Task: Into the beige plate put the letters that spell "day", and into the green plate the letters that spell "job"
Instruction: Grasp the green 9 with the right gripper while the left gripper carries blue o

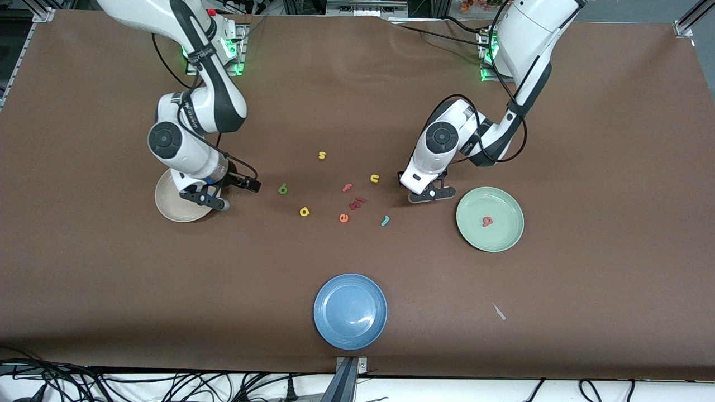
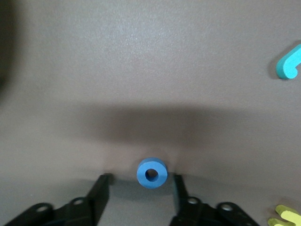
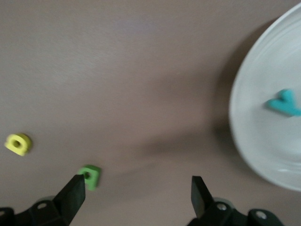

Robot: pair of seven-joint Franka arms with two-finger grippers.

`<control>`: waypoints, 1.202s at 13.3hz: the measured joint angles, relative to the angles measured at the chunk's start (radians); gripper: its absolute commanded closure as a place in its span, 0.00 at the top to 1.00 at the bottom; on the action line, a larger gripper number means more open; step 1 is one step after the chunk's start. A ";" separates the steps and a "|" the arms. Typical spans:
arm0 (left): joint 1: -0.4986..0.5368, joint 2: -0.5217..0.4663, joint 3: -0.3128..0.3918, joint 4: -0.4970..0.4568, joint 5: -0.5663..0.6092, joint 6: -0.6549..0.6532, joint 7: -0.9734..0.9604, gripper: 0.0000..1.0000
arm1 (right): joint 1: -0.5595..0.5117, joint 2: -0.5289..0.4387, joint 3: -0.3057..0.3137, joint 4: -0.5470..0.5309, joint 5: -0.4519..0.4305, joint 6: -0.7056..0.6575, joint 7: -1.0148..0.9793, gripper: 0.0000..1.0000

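Observation:
The blue o (image 2: 152, 173) lies on the table between the fingers of my left gripper (image 2: 141, 180), a gap on each side; the gripper (image 1: 430, 194) is low beside the green plate (image 1: 503, 240), which holds the red b (image 1: 487, 221). The teal j (image 1: 385, 221) (image 2: 289, 63) lies close by. My right gripper (image 3: 136, 188) stands open and empty at the rim of the beige plate (image 1: 170, 209) (image 3: 256, 141), where the teal y (image 3: 284, 106) rests. The green d (image 1: 282, 189) (image 3: 90, 176) and yellow a (image 1: 304, 211) (image 3: 18, 143) lie on the table between the plates.
Loose on the table's middle are a yellow s (image 1: 322, 155), a yellow u (image 1: 374, 178), a pink f (image 1: 347, 187), a dark red letter (image 1: 356, 202) and an orange e (image 1: 343, 218). A blue plate (image 1: 350, 311) sits nearest the front camera, a paper scrap (image 1: 499, 311) beside it.

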 measured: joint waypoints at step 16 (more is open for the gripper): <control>0.048 -0.045 0.011 0.024 0.124 -0.094 0.002 0.09 | 0.125 0.176 0.035 0.055 0.004 0.191 0.267 0.44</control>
